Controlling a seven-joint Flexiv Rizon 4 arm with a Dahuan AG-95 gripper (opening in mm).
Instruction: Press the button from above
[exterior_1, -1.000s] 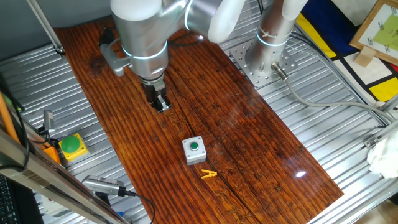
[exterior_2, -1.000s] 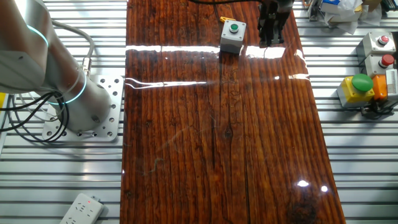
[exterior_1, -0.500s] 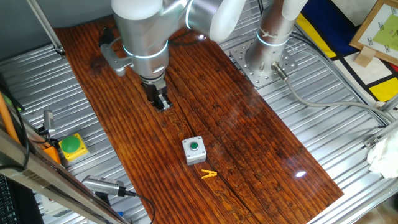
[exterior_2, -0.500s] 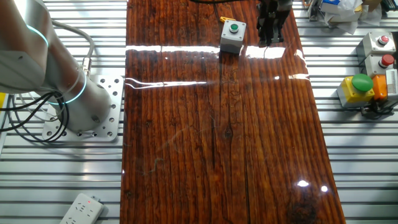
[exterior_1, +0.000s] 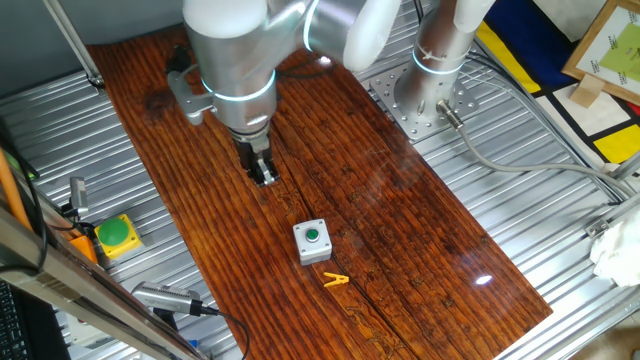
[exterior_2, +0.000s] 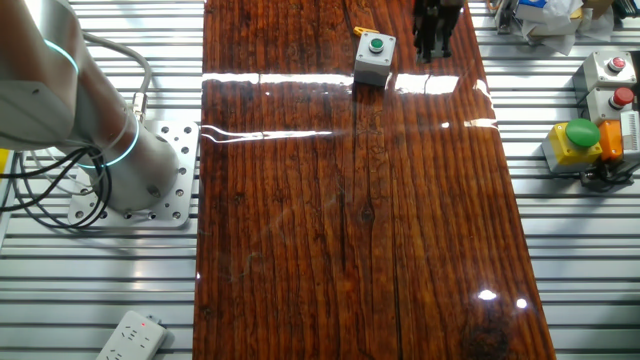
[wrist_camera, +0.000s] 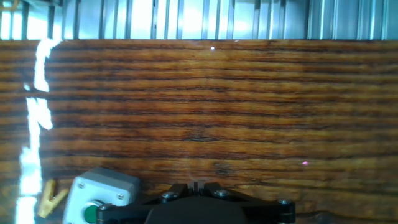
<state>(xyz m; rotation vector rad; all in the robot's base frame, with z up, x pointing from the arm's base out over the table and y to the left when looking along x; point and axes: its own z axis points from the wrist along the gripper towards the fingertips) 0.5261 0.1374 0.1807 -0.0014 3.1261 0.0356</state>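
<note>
Poised above the wooden desk (exterior_1: 400, 220), end effector (exterior_1: 264, 176) short of the button (exterior_1: 313, 236) beside a yellow clip (exterior_1: 336, 280); fingers closed. Best centred overhead, then lowered straight down.

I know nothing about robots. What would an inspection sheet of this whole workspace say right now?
Surface: wooden board on ribbed metal table.
Job's things: button in grey box, untouched.
Clutter: yellow clip beside the box.
Pincer: pincer above bare wood, away from the button; fingers closed.
Cables: grey cable from arm base.
Surroundings: yellow-housed green button, red-button boxes, power strip.
</note>
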